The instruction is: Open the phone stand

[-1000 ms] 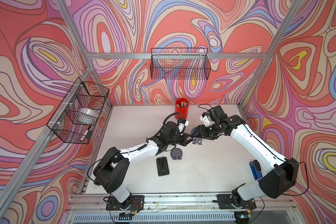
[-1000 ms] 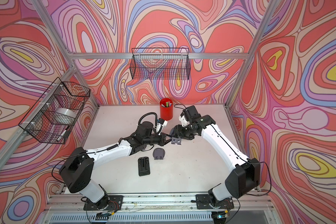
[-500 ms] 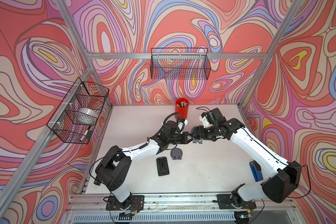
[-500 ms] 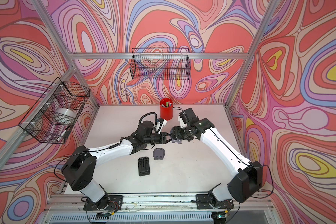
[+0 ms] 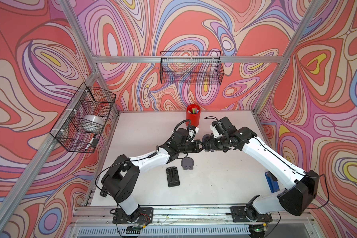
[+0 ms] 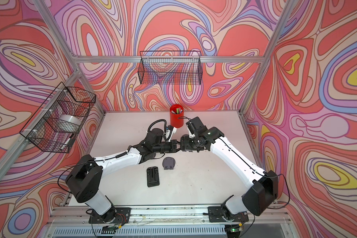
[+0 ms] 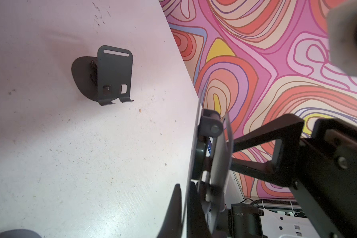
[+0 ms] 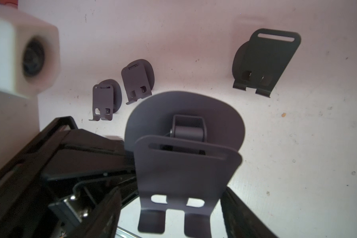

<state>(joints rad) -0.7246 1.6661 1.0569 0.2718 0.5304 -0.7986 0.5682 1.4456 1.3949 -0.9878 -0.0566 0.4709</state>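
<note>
The dark grey phone stand [image 8: 186, 164] hangs in the air over the table's middle, between my two grippers. My left gripper [image 7: 184, 191] is shut on the thin edge of its oval base [image 8: 183, 111]. My right gripper [image 8: 173, 216] stands open, its fingers [image 8: 241, 216] on either side of the hooked back plate, with a gap showing on one side. The back plate is tilted a little away from the base at the hinge [image 7: 211, 125]. In both top views the grippers meet tip to tip [image 5: 202, 144] [image 6: 178, 145] and hide the stand.
Three other grey stands rest on the white table [image 8: 106, 101] [image 8: 137, 80] [image 8: 264, 61]; a top view shows one [image 5: 187, 163] beside a flat black holder [image 5: 173, 176]. A red pen cup [image 5: 193, 115] stands at the back, and a blue object [image 5: 272, 182] lies by the right arm. Wire baskets [image 5: 191, 68] [image 5: 85, 119] hang on the walls.
My right gripper's jaws have spread wider around the stand's back plate, and its wrist has shifted left toward the left gripper. The left gripper stays shut on the base.
</note>
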